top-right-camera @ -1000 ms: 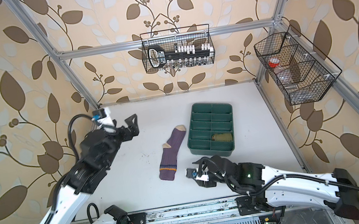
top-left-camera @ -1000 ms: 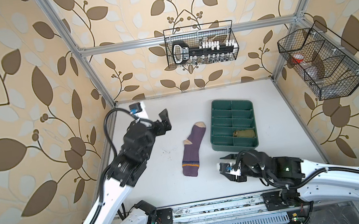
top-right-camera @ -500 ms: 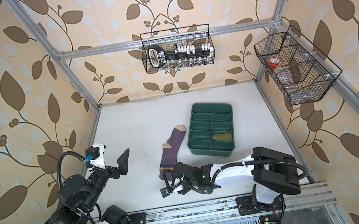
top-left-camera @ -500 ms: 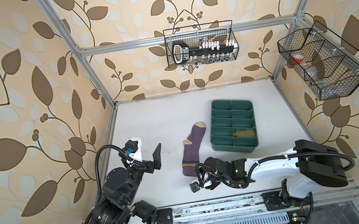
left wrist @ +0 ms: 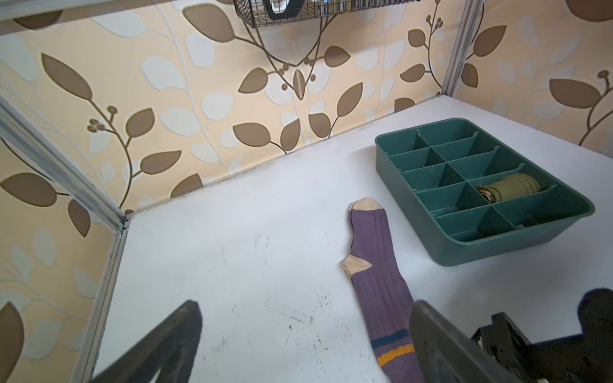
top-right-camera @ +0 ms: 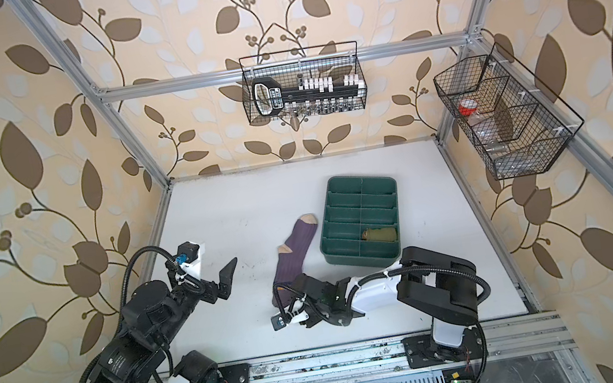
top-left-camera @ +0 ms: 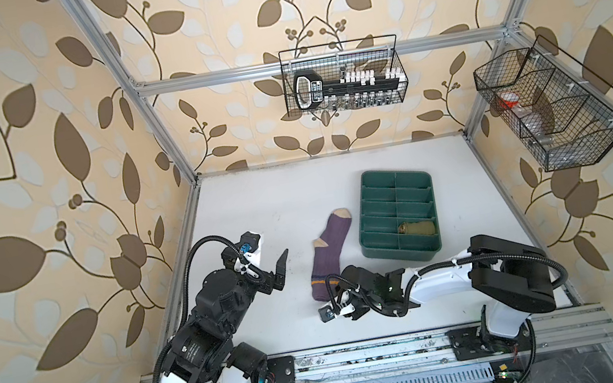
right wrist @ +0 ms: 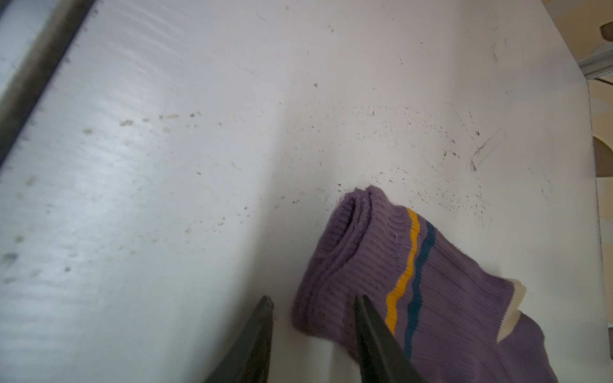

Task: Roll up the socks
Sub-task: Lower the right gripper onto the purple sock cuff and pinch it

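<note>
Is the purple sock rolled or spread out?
Spread out: the purple sock lies full length on the table, beige toe to striped cuff all showing.

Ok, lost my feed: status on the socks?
Left hand open, clear of purple sock. Right hand open, straddling its cuff corner. Olive sock rolled, in green tray. Nothing blocking.

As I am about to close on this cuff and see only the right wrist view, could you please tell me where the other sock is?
Observer: The green sock lies rolled in the tray, in the right-hand column in a top view, second compartment from the near end.
Operator: Is the left gripper near my sock?
Observer: No, the left gripper is open and apart from the purple sock.
Operator: How does its foot lie?
Observer: Flat, toe toward the far wall, not touching the tray.
</note>
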You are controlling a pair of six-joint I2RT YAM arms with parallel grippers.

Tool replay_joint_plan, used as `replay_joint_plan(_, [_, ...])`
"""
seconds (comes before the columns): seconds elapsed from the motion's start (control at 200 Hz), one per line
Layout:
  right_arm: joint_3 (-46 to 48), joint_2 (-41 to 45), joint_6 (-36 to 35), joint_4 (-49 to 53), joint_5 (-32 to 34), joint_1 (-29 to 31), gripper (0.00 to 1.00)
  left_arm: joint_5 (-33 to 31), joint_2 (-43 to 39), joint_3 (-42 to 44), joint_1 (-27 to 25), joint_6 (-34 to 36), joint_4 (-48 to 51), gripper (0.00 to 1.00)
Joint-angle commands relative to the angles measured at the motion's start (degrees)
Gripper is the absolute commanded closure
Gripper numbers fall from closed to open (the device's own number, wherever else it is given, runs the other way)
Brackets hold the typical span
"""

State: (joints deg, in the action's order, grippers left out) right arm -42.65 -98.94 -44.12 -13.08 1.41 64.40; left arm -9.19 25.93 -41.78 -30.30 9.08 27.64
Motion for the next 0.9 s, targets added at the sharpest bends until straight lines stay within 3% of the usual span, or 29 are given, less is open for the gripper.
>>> replay_joint_plan(0.0, [0.4, -1.3, 1.2, -1.0, -2.2, -0.9, 0.71, 1.8, 1.0, 0.4, 0.2, 1.7, -3.6, 0.01])
replay_joint_plan(0.13, [1.5, -1.0, 1.7, -1.0, -2.6, -1.2, 0.93, 4.2, 1.4, 0.6, -0.2, 3.5, -3.6, 0.01])
replay_joint_plan(0.29, [3.1, 0.4, 2.3, -0.3, -3.4, -1.4, 0.95, 13.0, 1.3, 1.7, -0.4, 10.3, -4.1, 0.05])
replay_joint_plan(0.435, [4.3, 4.0, 5.1, 3.7, -8.9, -3.2, 0.98, 20.4, 1.7, 3.3, -1.2, 23.8, -0.6, 0.09])
replay_joint_plan(0.74, [4.1, 7.1, 10.5, 16.7, -25.5, -10.2, 0.97, 15.6, 2.2, 7.2, -6.9, 48.4, 7.6, 0.14])
replay_joint_plan(0.895, [2.6, 5.8, 12.0, 18.7, -29.8, -12.5, 0.98, 11.6, 2.6, 12.6, -12.9, 54.4, 9.2, 0.15])
